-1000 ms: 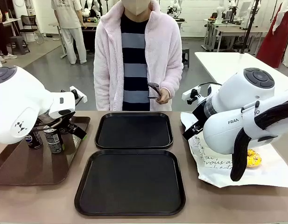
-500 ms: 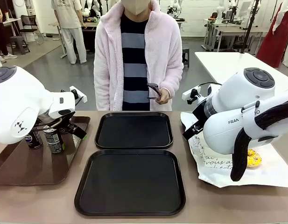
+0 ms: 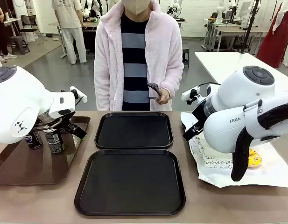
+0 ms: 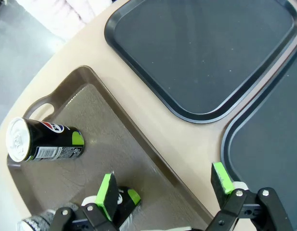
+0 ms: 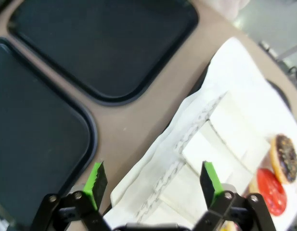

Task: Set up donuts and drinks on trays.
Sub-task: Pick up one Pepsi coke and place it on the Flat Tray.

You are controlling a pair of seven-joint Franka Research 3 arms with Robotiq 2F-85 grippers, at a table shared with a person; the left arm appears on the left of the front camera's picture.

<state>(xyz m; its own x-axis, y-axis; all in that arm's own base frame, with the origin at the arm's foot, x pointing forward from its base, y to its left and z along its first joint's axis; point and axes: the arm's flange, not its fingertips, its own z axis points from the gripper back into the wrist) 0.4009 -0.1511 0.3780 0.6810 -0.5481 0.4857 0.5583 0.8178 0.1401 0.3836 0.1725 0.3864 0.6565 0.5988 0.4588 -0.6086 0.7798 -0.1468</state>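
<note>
left gripper [image 4: 163,183]: jaws released, nearest can [image 4: 128,198] upright, just beside 1 pad
right gripper [image 5: 153,177]: jaws released, donuts [image 5: 272,190] off to 1 side

Two black trays, the far tray [image 3: 134,130] and the near tray [image 3: 129,183]. One brown tray [image 3: 22,173]. Three cans can be counted on it, the left can [image 3: 33,140], the middle can and the right can [image 3: 53,140]. Three donuts: one chocolate donut [image 5: 286,159], one red donut [image 5: 271,191], one yellow donut [image 3: 255,160]. One white printed paper [image 3: 218,173]. One person [image 3: 134,56] at the table
</note>
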